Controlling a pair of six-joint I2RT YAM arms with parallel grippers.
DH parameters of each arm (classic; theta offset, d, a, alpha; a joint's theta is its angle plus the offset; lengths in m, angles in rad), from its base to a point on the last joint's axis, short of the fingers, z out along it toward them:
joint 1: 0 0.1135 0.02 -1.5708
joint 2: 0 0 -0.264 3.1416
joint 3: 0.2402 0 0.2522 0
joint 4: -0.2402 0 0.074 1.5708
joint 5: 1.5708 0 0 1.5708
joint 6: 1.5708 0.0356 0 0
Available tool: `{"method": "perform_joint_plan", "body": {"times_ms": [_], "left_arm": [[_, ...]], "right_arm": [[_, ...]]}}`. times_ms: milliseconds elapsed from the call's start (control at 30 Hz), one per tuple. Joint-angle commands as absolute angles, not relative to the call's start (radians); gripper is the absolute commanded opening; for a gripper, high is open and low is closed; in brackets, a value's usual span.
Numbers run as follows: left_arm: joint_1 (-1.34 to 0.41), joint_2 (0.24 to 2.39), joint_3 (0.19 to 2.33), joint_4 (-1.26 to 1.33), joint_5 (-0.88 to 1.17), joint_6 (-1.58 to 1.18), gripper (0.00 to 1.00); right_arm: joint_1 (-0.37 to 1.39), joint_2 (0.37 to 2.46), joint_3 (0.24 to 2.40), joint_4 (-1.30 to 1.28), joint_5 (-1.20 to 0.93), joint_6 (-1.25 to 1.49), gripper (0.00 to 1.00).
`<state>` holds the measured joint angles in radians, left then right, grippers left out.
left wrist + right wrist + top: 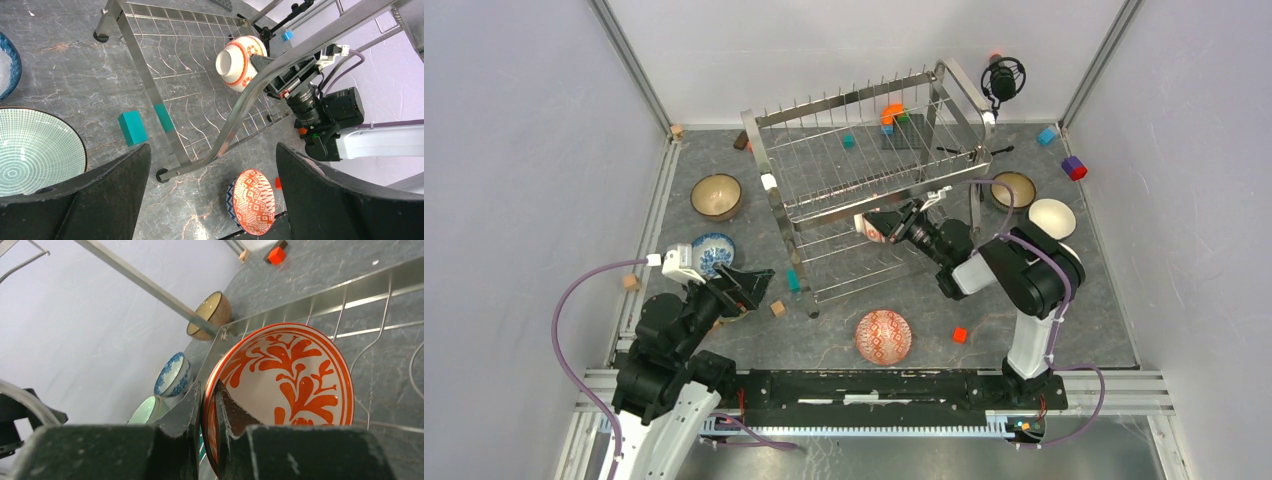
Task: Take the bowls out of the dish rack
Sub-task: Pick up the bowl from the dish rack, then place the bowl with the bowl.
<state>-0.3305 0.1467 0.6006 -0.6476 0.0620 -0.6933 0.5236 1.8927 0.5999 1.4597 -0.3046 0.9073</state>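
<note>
Top external: marbled tabletop, white walls

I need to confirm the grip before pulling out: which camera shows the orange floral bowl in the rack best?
Right wrist: the floral bowl is large in the frame, its rim pinched by the right end effector. Left wrist shows its whole outside, but a tube of the dish rack crosses the grip. Top external shows only a small part under the wires.

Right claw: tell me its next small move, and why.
Probably pull back toward its own base, drawing the orange-and-white floral bowl sideways out of the dish rack. The right claw is shut on the bowl's rim and holds it on edge inside the lower tier. The upper tier lies overhead, so lifting straight up looks blocked.
</note>
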Motion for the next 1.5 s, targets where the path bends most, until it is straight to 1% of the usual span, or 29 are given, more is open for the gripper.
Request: {"method": "perform_joint_plan", "body": {"times_ms": [0, 333, 533, 733, 867, 1033, 1100, 1233, 1300, 1400, 1467], "left_arm": [[-0.329, 0.149, 0.602, -0.607, 0.069, -0.654, 1.0], [-0.327, 0.151, 0.604, -0.609, 0.064, -0.657, 1.0], [-0.328, 0.139, 0.603, -0.607, 0.061, -0.657, 1.0], [-0.328, 0.13, 0.598, -0.608, 0.03, -0.664, 1.0], [-0.328, 0.139, 0.595, -0.613, 0.003, -0.676, 1.0], [-0.328, 0.183, 0.611, -0.643, -0.06, -0.71, 1.0], [-0.328, 0.206, 0.63, -0.667, -0.09, -0.744, 1.0], [-0.328, 0.213, 0.659, -0.664, -0.133, -0.787, 1.0], [-0.327, 0.182, 0.643, -0.609, -0.075, -0.785, 1.0], [-0.328, 0.095, 0.584, -0.493, 0.087, -0.77, 1.0], [-0.328, 0.083, 0.589, -0.477, 0.15, -0.753, 1.0]], "right_arm": [[0.516, 1.799, 0.566, 1.85, -0.358, 0.996, 0.0], [0.521, 1.645, 0.423, 1.875, -0.393, 1.0, 0.0], [0.523, 1.456, 0.286, 1.787, -0.408, 0.95, 0.0], [0.542, 1.177, 0.157, 1.535, -0.418, 0.833, 0.0], [0.57, 0.928, 0.107, 1.229, -0.413, 0.709, 0.0], [0.633, 0.599, 0.134, 0.748, -0.361, 0.507, 0.0], [0.655, 0.485, 0.164, 0.595, -0.339, 0.442, 0.0], [0.665, 0.352, 0.191, 0.408, -0.332, 0.373, 0.0], [0.666, 0.311, 0.187, 0.361, -0.336, 0.355, 0.0], [0.665, 0.267, 0.175, 0.308, -0.327, 0.329, 0.0], [0.665, 0.247, 0.168, 0.284, -0.318, 0.318, 0.0]]}}
